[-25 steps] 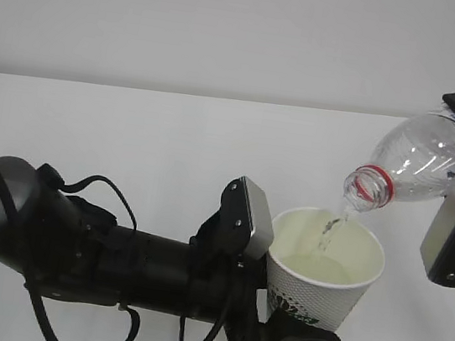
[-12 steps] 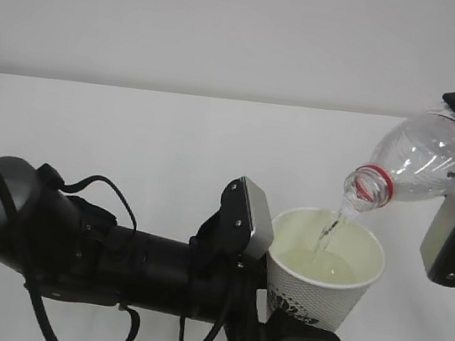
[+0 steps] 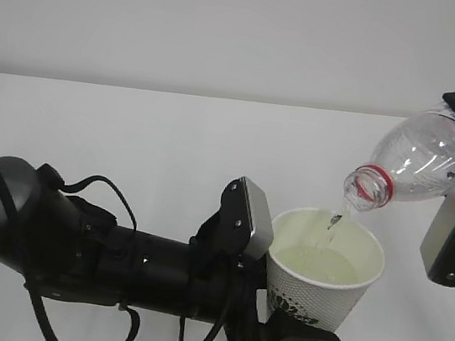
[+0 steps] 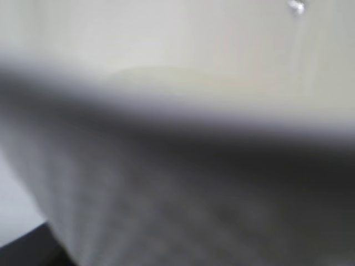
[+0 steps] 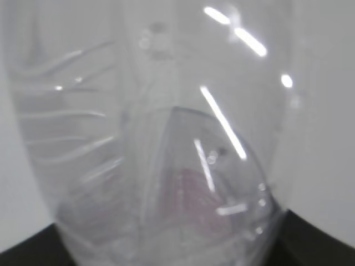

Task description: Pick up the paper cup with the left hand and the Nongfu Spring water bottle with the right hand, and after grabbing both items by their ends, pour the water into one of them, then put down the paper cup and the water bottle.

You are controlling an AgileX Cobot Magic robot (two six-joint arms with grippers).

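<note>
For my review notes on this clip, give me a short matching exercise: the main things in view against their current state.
Things:
1. paper cup
2. Nongfu Spring water bottle
3. water
4. left hand

States:
A. tilted, mouth down over the cup
B. upright, partly filled
C. thin stream falling
D. gripping the cup low down

Pairs: 1-B, 2-A, 3-C, 4-D

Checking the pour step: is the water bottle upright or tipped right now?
Tipped. The Nongfu Spring water bottle slants mouth-down over the paper cup, and a thin stream of water falls into it.
</note>
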